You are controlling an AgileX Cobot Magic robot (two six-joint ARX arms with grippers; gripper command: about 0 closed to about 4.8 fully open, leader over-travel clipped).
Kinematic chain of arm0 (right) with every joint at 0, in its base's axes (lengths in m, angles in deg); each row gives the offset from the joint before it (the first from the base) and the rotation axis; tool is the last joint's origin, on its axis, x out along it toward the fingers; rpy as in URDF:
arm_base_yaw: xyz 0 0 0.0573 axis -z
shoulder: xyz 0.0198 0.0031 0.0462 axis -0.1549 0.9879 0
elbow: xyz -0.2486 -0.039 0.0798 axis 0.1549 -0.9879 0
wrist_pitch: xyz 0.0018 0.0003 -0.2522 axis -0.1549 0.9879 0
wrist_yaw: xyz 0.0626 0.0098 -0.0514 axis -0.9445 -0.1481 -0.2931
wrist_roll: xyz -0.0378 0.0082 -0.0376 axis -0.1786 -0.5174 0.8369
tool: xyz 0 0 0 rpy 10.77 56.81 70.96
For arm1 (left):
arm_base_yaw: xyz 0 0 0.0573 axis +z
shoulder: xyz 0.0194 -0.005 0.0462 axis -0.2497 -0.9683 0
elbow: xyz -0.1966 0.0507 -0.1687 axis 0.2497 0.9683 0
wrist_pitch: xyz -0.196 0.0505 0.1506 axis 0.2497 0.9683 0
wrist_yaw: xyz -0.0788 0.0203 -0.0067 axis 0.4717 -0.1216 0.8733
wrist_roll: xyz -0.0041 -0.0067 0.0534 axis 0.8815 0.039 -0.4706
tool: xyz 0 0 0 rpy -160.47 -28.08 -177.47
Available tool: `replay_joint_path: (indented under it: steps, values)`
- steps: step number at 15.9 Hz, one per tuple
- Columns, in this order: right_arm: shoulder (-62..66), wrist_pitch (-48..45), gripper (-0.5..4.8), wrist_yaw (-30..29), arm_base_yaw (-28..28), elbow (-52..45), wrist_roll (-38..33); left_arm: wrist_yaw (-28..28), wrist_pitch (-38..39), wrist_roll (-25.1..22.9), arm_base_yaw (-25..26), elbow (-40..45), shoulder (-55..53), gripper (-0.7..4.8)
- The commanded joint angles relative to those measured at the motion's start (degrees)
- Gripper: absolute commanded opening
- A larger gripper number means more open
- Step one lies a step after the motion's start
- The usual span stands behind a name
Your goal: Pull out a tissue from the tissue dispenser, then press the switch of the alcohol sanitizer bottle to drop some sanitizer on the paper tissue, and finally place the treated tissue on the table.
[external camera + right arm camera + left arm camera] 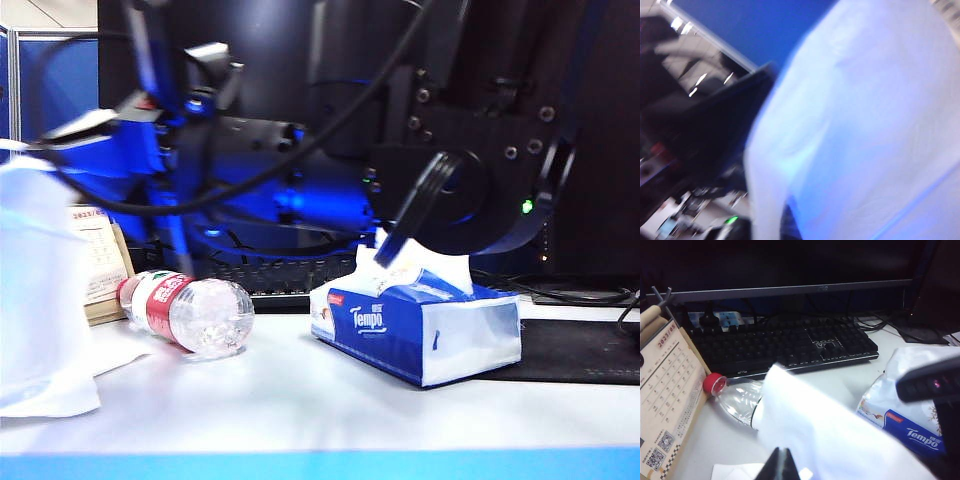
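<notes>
Gripping the tissue [865, 125]: right gripper [757, 150] clamped on its edge; flimsy, tears easily. Left gripper [780, 465] unclear, parked aside.

Blue light washes the motion-blurred arm in the exterior view while the table [300, 400] glares white, the left wrist view is sharp but dark above the keyboard [780, 345], and the right wrist view is entirely smeared.
</notes>
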Motion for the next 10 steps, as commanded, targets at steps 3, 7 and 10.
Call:
replay_joint_path:
  steps: [3, 7, 10]
  values:
    - [-0.4, -1.2, -0.05, -1.3, -2.5, 1.4, 0.5, 0.2, -0.3, 0.0, 0.0, -0.2, 0.0, -0.05]
    - [-0.4, -1.2, -0.05, -0.9, -1.4, 2.0, 0.9, 0.3, -0.3, 0.0, 0.0, -0.2, 0.0, -0.05]
    - [-0.4, -1.2, -0.05, -0.2, 0.7, 3.7, 0.9, 0.3, -0.3, 0.0, 0.0, -0.2, 0.0, -0.05]
